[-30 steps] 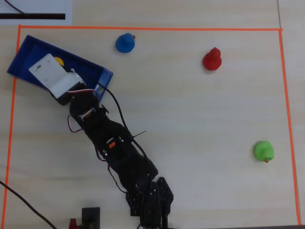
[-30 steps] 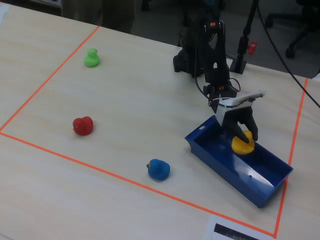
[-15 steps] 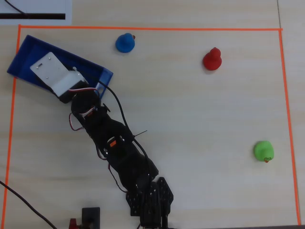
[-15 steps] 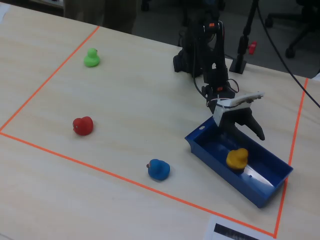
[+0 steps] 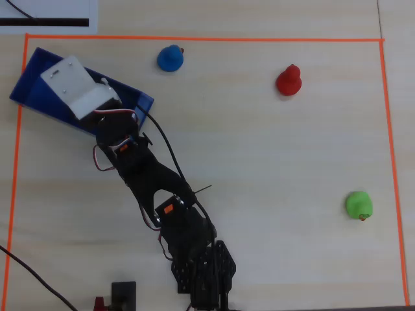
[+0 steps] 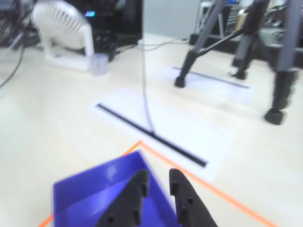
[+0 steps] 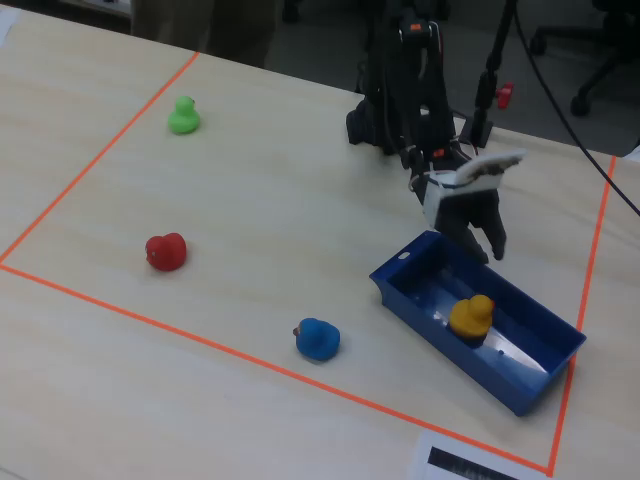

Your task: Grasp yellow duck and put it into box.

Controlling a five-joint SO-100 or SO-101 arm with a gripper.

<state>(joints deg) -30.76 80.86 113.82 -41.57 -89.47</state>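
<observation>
Blue plastic fills the upper-left corner of your overhead view: the box [image 5: 34, 83] lies at a slant with its left corner over the orange tape border [image 5: 382, 162], and the arm's white wrist block covers most of its inside, so you cannot see the gripper or any duck in the box from here. A blue duck [image 5: 170, 58] sits near the top edge, a red duck [image 5: 288, 80] to its right, and a green duck [image 5: 358, 204] near the right edge.

Your wrist view shows the gripper [image 6: 158, 182] over the box [image 6: 90, 189], its two black fingers [image 6: 135, 196] a narrow gap apart with nothing between them.

From your fixed view, the yellow duck [image 7: 471, 317] sits upright inside the box [image 7: 430, 300] near the table's lower-right corner. The gripper [image 7: 482, 248] hangs above the box's far wall, apart from the duck and empty. Red duck [image 7: 165, 251], blue duck [image 7: 317, 339] and green duck [image 7: 183, 116] stand on the bare table, well apart.
</observation>
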